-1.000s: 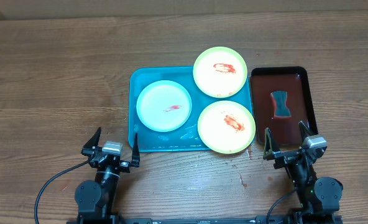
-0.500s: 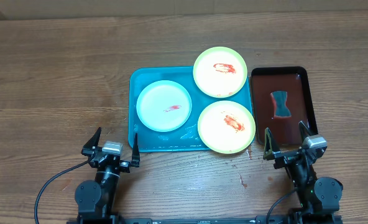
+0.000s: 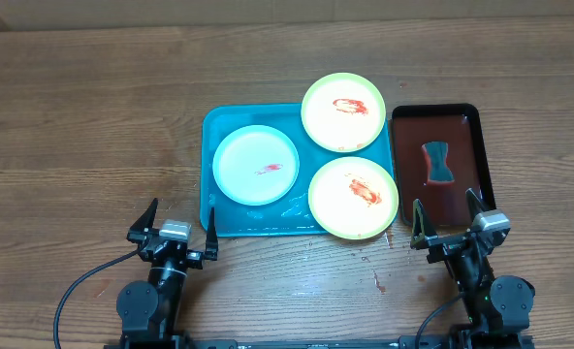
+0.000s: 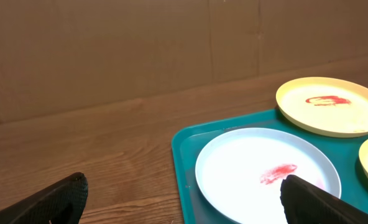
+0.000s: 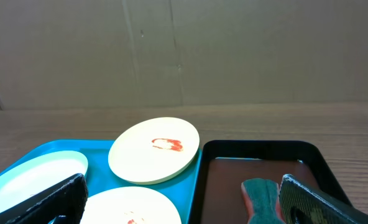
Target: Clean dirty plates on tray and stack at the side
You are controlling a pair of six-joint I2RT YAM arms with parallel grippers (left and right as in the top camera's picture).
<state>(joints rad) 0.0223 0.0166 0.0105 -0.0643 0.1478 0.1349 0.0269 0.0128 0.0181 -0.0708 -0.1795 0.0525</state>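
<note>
Nothing moved, left end effector (image 3: 181, 218) and right end effector (image 3: 444, 208) wide open, empty, three smeared plates (image 3: 256, 166) on tray (image 3: 212, 126)

The table (image 3: 74, 116) is matt, grained wood. The tray (image 3: 214, 218) is glossy plastic, with wet-looking glints at its 6 o'clock. The plates (image 3: 256, 166) look like smooth, satin plastic. The dark tray (image 3: 408, 145) shines; its sponge (image 3: 438, 162) looks coarse.
</note>
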